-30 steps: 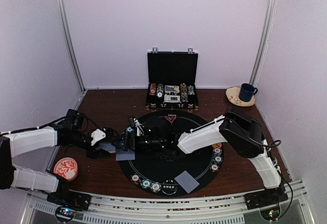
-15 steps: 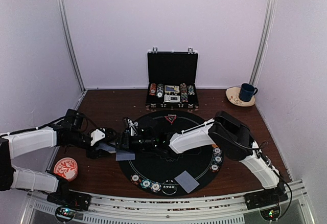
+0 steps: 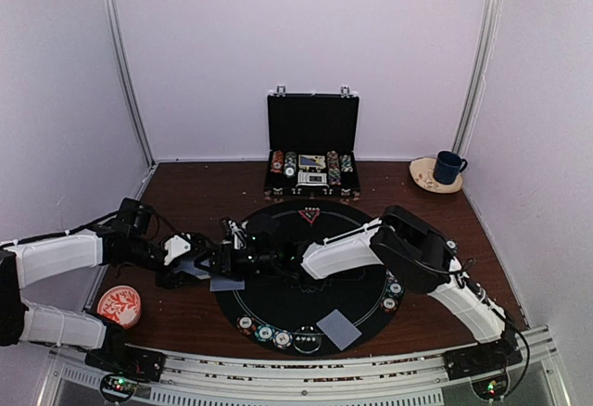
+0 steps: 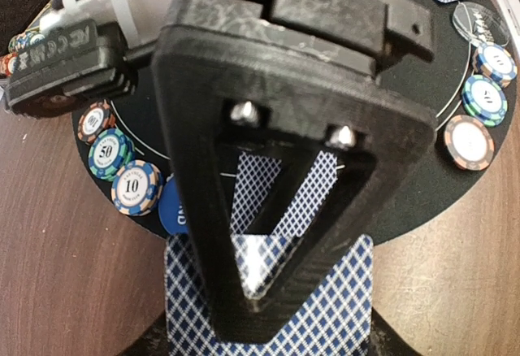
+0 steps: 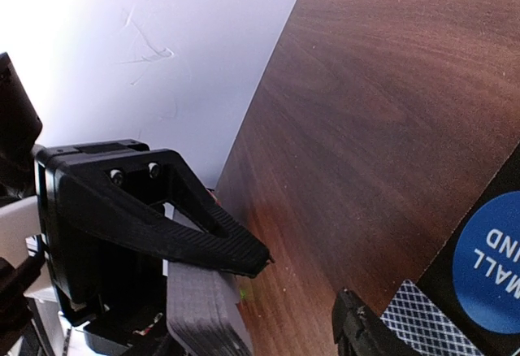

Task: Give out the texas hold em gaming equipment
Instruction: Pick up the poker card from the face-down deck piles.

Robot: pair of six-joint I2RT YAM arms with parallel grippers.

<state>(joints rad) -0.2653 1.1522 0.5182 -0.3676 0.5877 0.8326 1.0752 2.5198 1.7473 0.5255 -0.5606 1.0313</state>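
My left gripper (image 3: 188, 265) is shut on a deck of blue-backed playing cards (image 4: 341, 315), held over the left rim of the black round mat (image 3: 306, 306). My right gripper (image 3: 220, 258) reaches across the mat to it. One black finger (image 4: 195, 210) rests on top of the deck. In the right wrist view the jaws (image 5: 302, 291) stand apart, with the deck's grey edge (image 5: 203, 315) under the upper finger. One card (image 3: 225, 283) lies at the mat's left edge and another card (image 3: 339, 328) at its front. A blue small-blind disc (image 5: 487, 267) and striped chips (image 4: 134, 187) sit on the mat.
An open black briefcase (image 3: 312, 151) with rows of chips stands at the back. A red-and-white dish (image 3: 119, 304) lies front left. A blue cup on a saucer (image 3: 445, 169) sits back right. More chips (image 3: 264, 333) line the mat's front and right rim.
The right arm has stretched further left, bringing its gripper onto the deck, and its jaws have narrowed. The left arm and the deck have stayed put.
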